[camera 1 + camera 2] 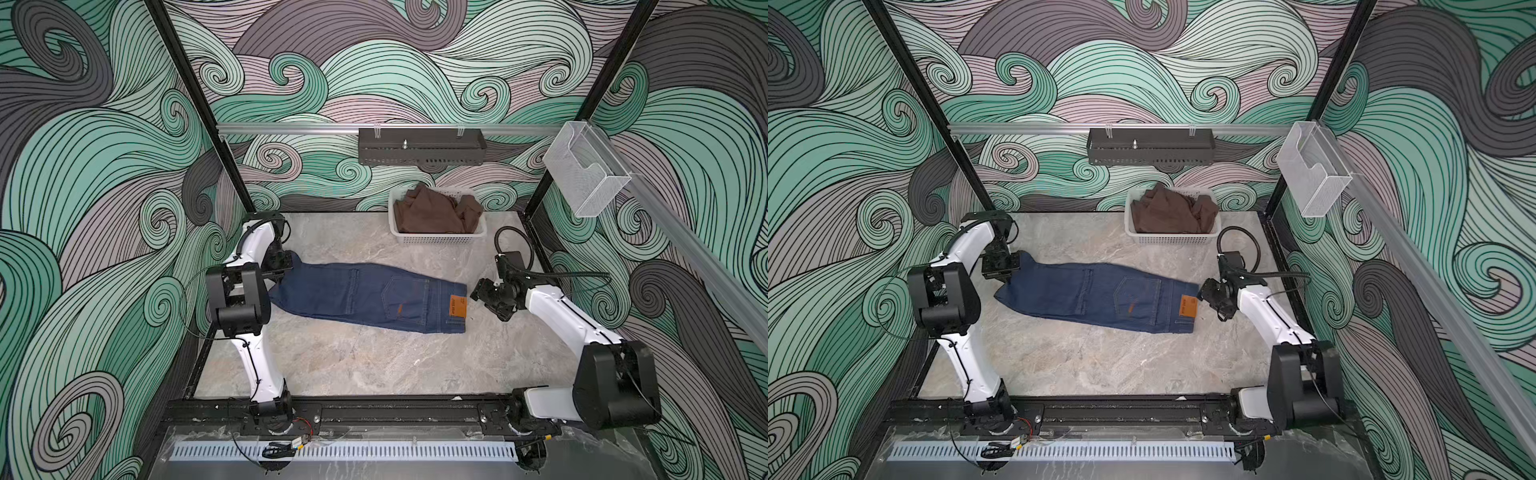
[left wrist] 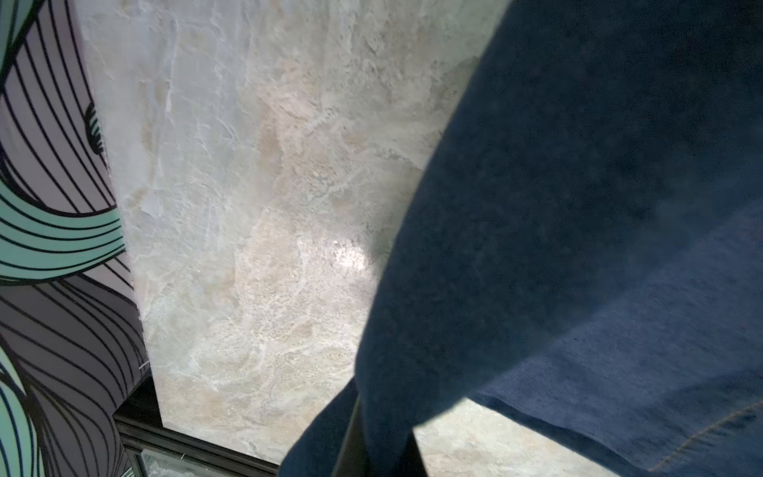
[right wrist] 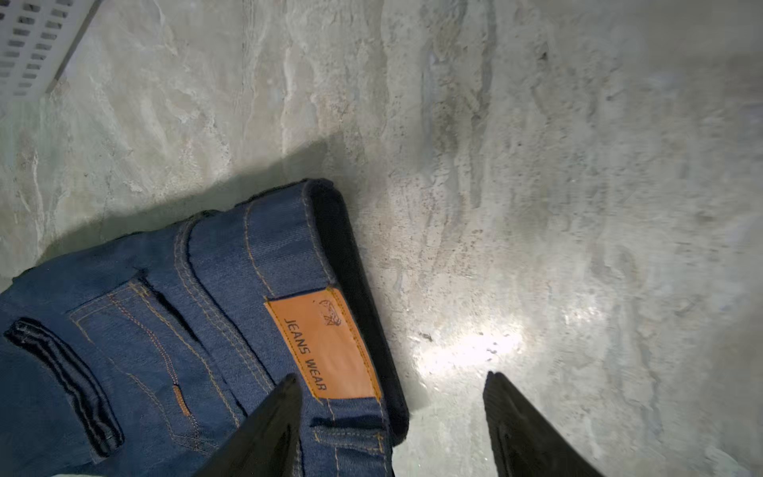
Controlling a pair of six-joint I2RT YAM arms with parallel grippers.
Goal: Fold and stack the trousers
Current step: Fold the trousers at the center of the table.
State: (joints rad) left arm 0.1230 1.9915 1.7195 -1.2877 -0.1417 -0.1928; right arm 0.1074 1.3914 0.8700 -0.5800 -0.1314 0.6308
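Clamped shut, my left pincer [image 1: 286, 266] grips the trousers [image 1: 365, 297] at their 9 o'clock end, where the denim lifts off the table [image 1: 374, 365]. In the left wrist view dark blue cloth drapes over one finger [image 2: 349, 442]. My right pincer [image 3: 391, 375] hangs wide apart and holds nothing, just off the waistband at the 3 o'clock end, one fingertip [image 3: 291, 384] above the denim beside the tan patch [image 3: 326, 342].

The trousers lie flat across the middle of the table from 9 to 3 o'clock, back pocket [image 1: 405, 299] and patch facing up, orange stitching showing.

My left arm climbs from its base at 7 o'clock, bends at a black elbow, runs on toward 11 o'clock, then the wrist doubles back down to the cloth. My right arm starts at 5 o'clock, elbow out at 4, and its white forearm slants in toward the waistband with the wrist tipped down.

Beyond, at 1 o'clock, a white basket [image 1: 436, 240] holds crumpled brown cloth [image 1: 432, 212]. On the wall at 12 hangs a dark metal shelf [image 1: 419, 146], and at 2 a white mesh holder [image 1: 582, 174].
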